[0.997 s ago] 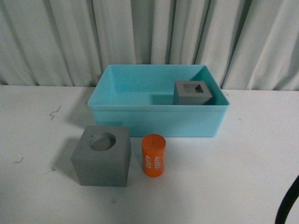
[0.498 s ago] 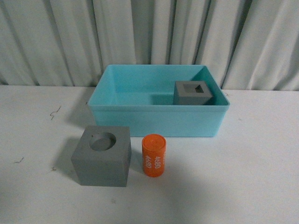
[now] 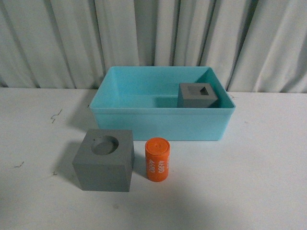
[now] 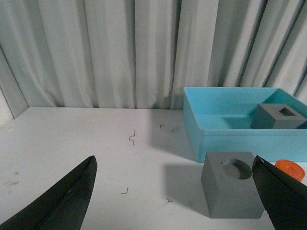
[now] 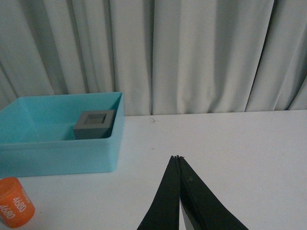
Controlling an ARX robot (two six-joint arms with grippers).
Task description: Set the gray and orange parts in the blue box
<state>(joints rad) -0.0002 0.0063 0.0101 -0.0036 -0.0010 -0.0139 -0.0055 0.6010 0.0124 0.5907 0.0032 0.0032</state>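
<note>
The blue box (image 3: 163,125) stands at the back of the white table. Inside it, at its right end, rests a gray cube with a square recess (image 3: 197,96). In front of the box sit a gray cube with a round recess (image 3: 104,160) and, close to its right, the upright orange cylinder (image 3: 158,160) printed "4680". Neither arm shows in the front view. My left gripper (image 4: 173,159) is open and empty, with the round-recess cube (image 4: 232,190) just inside one finger (image 4: 280,196). My right gripper (image 5: 177,157) is shut on nothing, over bare table beside the box (image 5: 57,153).
Pleated gray curtains close off the back of the table (image 3: 268,163). Small dark scuff marks (image 4: 133,138) dot the tabletop on the left side. The orange cylinder (image 5: 14,201) shows at the edge of the right wrist view.
A dark piece of the right arm at the lower right corner of the front view has gone out of view. The parts and the box have stayed where they were.
</note>
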